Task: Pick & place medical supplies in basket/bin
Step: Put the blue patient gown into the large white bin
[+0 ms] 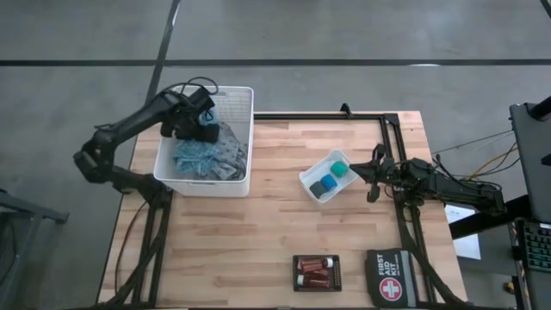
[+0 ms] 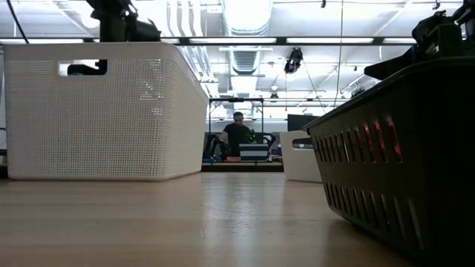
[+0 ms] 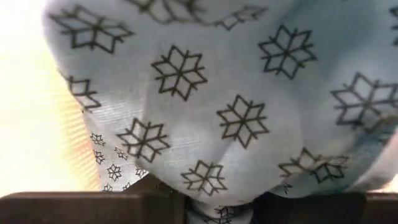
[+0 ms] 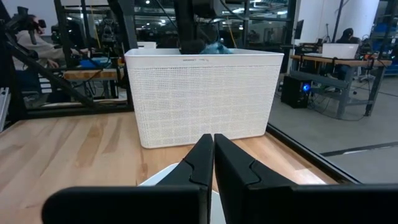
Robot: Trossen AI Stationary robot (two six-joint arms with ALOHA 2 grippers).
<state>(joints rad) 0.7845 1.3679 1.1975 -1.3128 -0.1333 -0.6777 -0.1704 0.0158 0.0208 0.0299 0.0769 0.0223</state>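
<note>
The large white basket (image 1: 207, 142) stands at the table's far left; it also shows in the low view (image 2: 104, 111) and the right wrist view (image 4: 205, 99). My left gripper (image 1: 205, 127) is inside it, shut on a teal snowflake-patterned cloth (image 3: 205, 106). The cloth covers the fingers. A grey patterned cloth (image 1: 228, 155) lies on the basket's floor. The blue piece (image 1: 325, 187) and the green piece (image 1: 340, 170) lie in a small white tray (image 1: 312, 172). Three red bottles (image 1: 314, 270) lie in a black tray. My right gripper (image 4: 213, 149) is shut and empty beside the small tray. My left gripper holds the teal cloth, which runs down between the fingers (image 3: 217, 210) and bulges over them, so which part it has is hidden. The arm comes down into the basket from the table's left. A bit of the cloth shows above the basket's rim (image 4: 219, 46).
A black slotted tray (image 2: 401, 148) with the bottles stands near the front edge. A black first aid pouch (image 1: 392, 275) lies to its right. A black frame rail (image 1: 396, 146) runs along the table's right side. People sit at desks in the room beyond (image 2: 237, 133).
</note>
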